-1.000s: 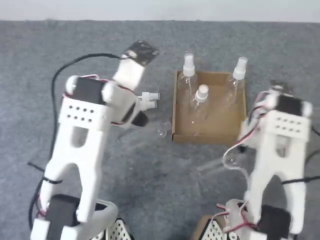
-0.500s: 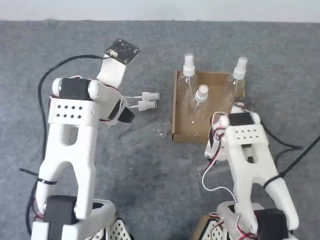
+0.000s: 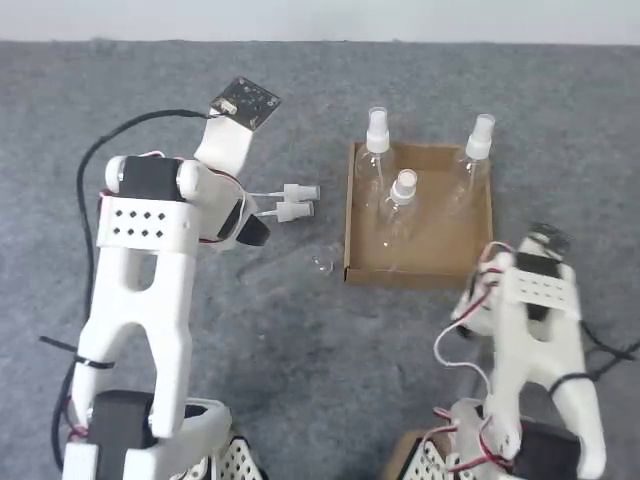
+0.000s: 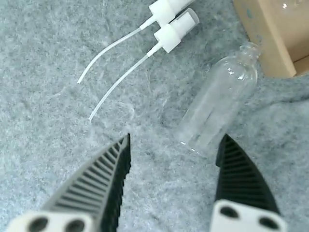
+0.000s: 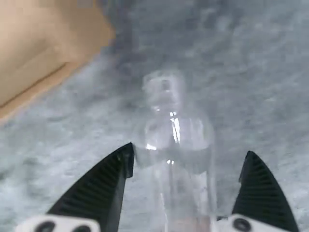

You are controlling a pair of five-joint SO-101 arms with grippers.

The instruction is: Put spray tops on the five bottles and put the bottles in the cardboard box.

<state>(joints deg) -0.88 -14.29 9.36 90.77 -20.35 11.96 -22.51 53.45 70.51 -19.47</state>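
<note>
Three clear bottles with white spray tops [image 3: 404,186] stand in the cardboard box [image 3: 418,262]. Two loose spray tops [image 3: 296,201] [image 4: 175,28] with thin tubes lie left of the box. An uncapped clear bottle [image 4: 219,99] lies on the carpet beside the box corner, just beyond my left gripper [image 4: 176,137], which is open above the carpet. My right gripper [image 5: 189,152] is open, with a second uncapped clear bottle [image 5: 175,137] between its fingers, which stand apart from its sides. In the high view the right arm [image 3: 535,292] is at the box's front right corner.
Grey carpet [image 3: 330,370] covers the table. Both arm bases stand at the near edge. A black cable [image 3: 150,125] loops behind the left arm. The box corner [image 5: 43,53] lies close to the right gripper.
The right arm has swung from the box's front edge back to the right. The left arm shifted slightly left a second ago and has kept still since.
</note>
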